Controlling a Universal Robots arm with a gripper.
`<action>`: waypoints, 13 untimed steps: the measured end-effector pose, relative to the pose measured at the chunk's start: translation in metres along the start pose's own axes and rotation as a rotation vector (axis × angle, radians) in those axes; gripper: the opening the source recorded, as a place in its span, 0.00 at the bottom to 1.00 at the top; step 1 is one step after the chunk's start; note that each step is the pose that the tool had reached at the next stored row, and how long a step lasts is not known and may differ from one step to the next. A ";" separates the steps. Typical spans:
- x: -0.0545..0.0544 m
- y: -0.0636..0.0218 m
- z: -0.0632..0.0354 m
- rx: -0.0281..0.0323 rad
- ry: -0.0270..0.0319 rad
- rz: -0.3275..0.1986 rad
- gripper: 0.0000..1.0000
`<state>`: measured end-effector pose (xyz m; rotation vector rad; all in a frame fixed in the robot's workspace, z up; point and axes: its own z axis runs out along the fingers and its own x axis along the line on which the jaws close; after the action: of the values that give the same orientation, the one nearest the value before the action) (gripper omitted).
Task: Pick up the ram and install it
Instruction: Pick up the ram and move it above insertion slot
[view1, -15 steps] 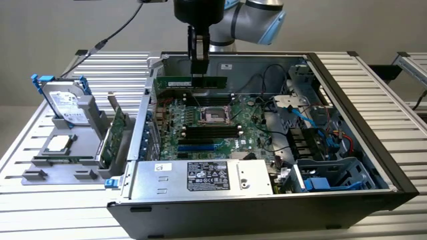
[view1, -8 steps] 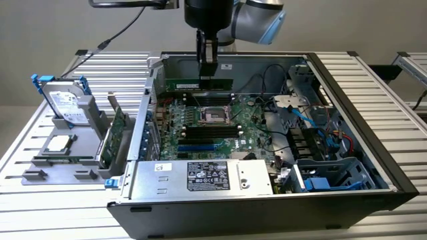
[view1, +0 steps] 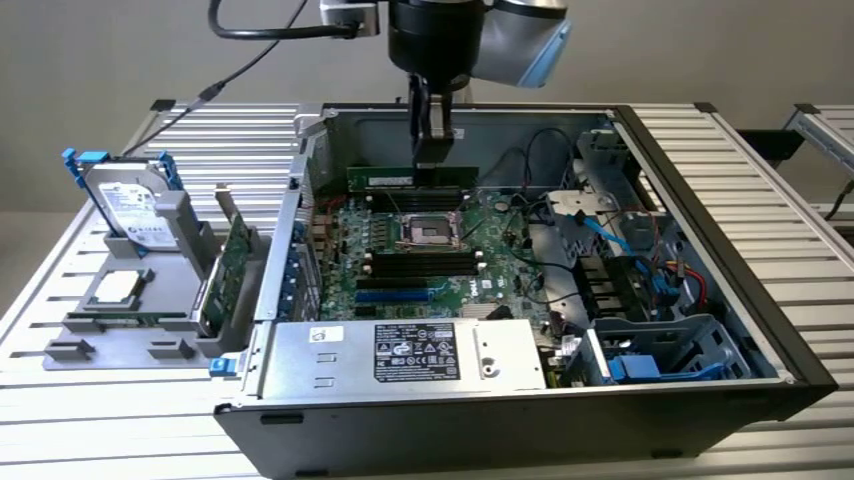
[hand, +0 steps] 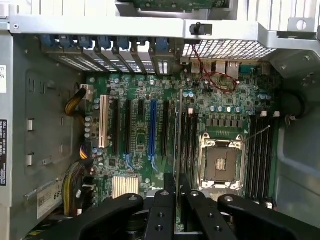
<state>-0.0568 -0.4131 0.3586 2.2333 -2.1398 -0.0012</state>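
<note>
The ram (view1: 411, 178), a long thin green stick with a small white label, hangs level above the motherboard (view1: 400, 290) inside the open computer case (view1: 694, 200). My gripper (view1: 430, 160) reaches straight down and is shut on the ram's top edge. The stick sits over the far side of the open CPU socket (view1: 430, 230), a little above the board. In the wrist view the ram (hand: 178, 135) appears edge-on as a thin line between my fingers (hand: 165, 205). It runs along the dark memory slots (hand: 189, 142) beside the CPU socket (hand: 220, 162).
A grey holder (view1: 80, 325) at the exterior view's left carries a hard drive (view1: 134, 205), a square silver chip (view1: 118, 285) and an upright green expansion card (view1: 238, 260). The power supply (view1: 400, 355) fills the case front. Cables and a blue drive bay (view1: 641, 350) crowd the right side.
</note>
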 end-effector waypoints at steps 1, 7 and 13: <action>0.000 -0.0015 0.0017 0.0000 0.0001 -0.001 0.15; 0.000 -0.0090 0.0125 0.0003 0.0003 -0.008 0.15; -0.001 -0.0147 0.0230 0.0004 0.0006 -0.015 0.15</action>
<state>-0.0429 -0.4128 0.3350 2.2495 -2.1226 -0.0006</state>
